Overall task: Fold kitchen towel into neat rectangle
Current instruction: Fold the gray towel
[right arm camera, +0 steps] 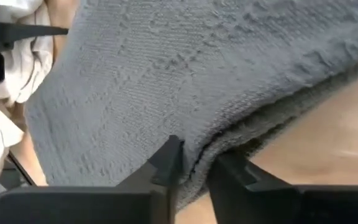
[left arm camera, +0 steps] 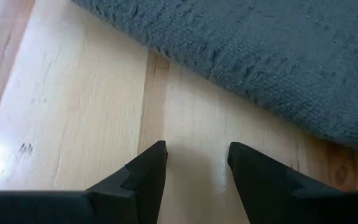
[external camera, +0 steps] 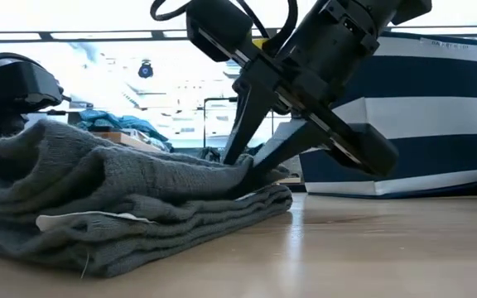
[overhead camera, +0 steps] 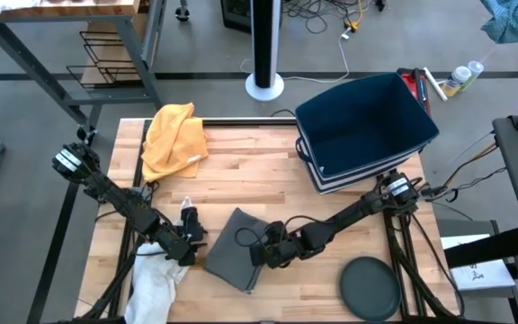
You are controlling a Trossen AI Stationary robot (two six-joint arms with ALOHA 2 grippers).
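The grey kitchen towel [overhead camera: 232, 250] lies folded in several layers on the wooden table [overhead camera: 259, 171], near the front edge. My right gripper [overhead camera: 261, 255] slants down onto the towel's right edge, its fingers a little apart with the top layers' edge between them [right arm camera: 194, 163]. My left gripper [overhead camera: 193, 241] stands open just left of the towel. In its wrist view the left gripper [left arm camera: 197, 163] is over bare wood, the towel [left arm camera: 278, 56] lying just beyond its fingertips. My right gripper has the folded edge of the towel's top layers [right arm camera: 199, 149] between its two slightly parted fingers, and the cloth fills the gap. The fingers [external camera: 237, 145] slant down from the table's right side, across that edge. The towel [external camera: 122, 207] rests on the table, its edge a little raised at the fingertips.
A yellow cloth [overhead camera: 174, 135] lies at the far left and a white cloth [overhead camera: 156, 281] at the near left corner. A blue striped bin [overhead camera: 362, 130] stands at the far right, and a dark round disc [overhead camera: 370, 288] lies near the front right.
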